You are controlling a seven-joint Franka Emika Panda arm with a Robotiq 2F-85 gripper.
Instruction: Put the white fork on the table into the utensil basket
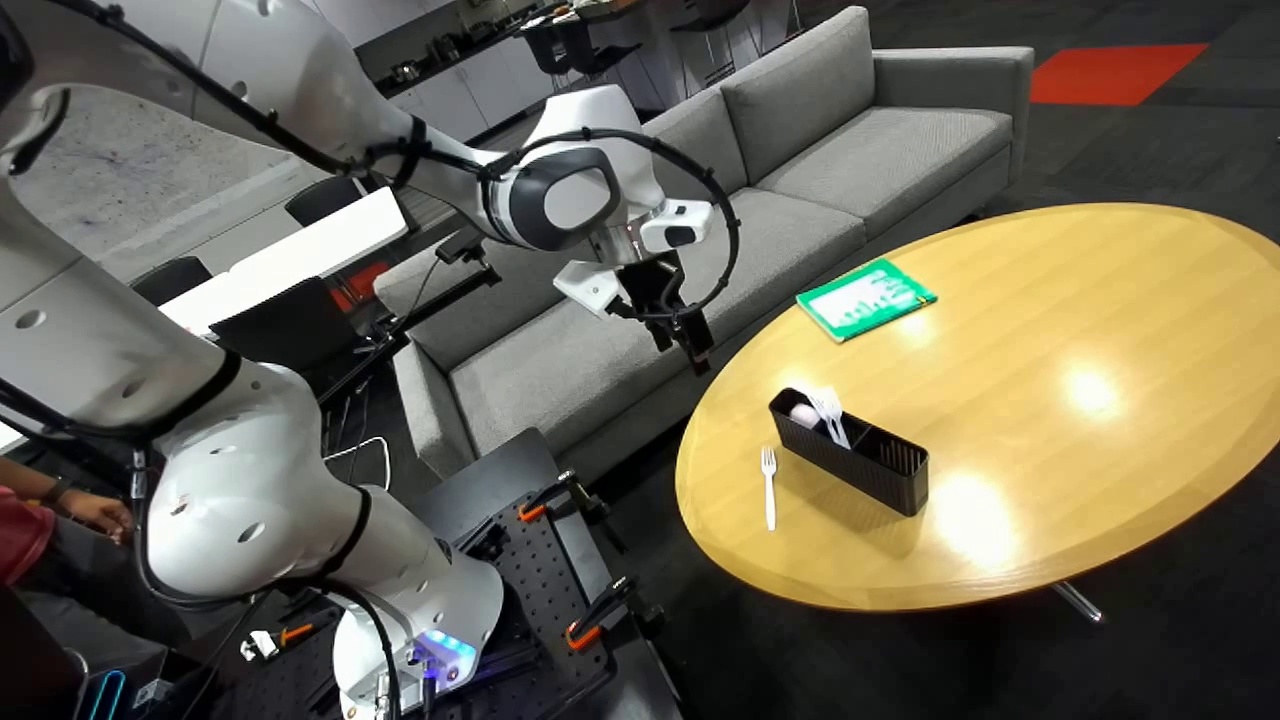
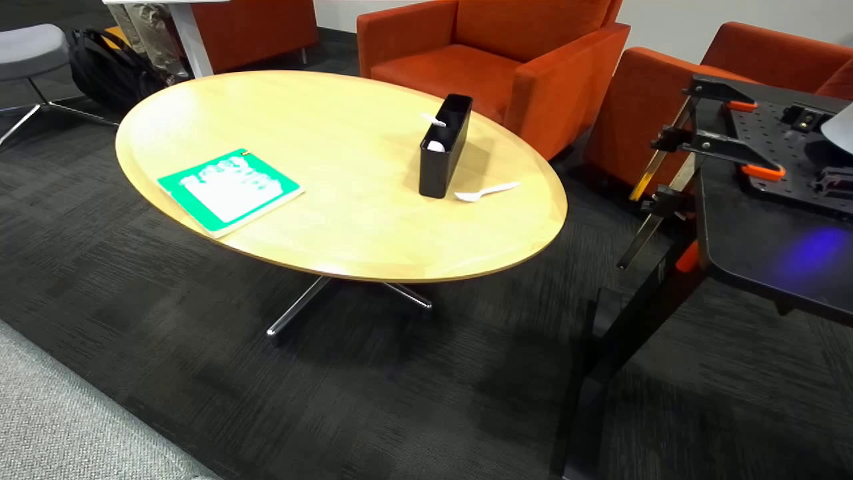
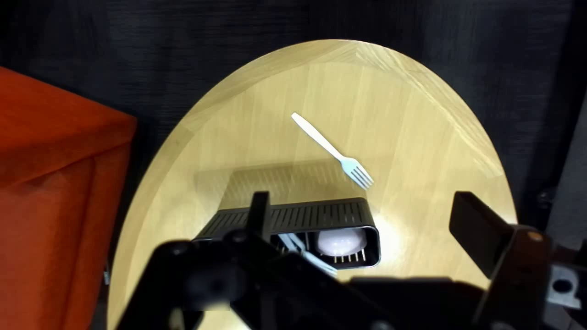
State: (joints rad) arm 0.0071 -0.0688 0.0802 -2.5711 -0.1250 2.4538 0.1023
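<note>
The white fork (image 1: pixel 769 487) lies flat on the light wooden table (image 1: pixel 1040 330), beside the black utensil basket (image 1: pixel 850 468) and apart from it. The fork (image 2: pixel 485 192) and the basket (image 2: pixel 434 175) also show in an exterior view. In the wrist view the fork (image 3: pixel 321 141) lies slantwise, its tines toward the basket (image 3: pixel 321 215). The basket holds white utensils and a pale rounded object; its left part in that view is hidden by a finger. My gripper (image 1: pixel 684 352) is above the table's level, off its edge in that exterior view. In the wrist view the gripper (image 3: pixel 360 201) is open and empty.
A green-and-white booklet (image 1: pixel 866 299) lies on the table near its edge. A grey sofa (image 1: pixel 800 180) stands along one side of the table. An orange armchair (image 2: pixel 460 60) stands close to the table. Clamps (image 2: pixel 733 147) stick out from the robot's black stand.
</note>
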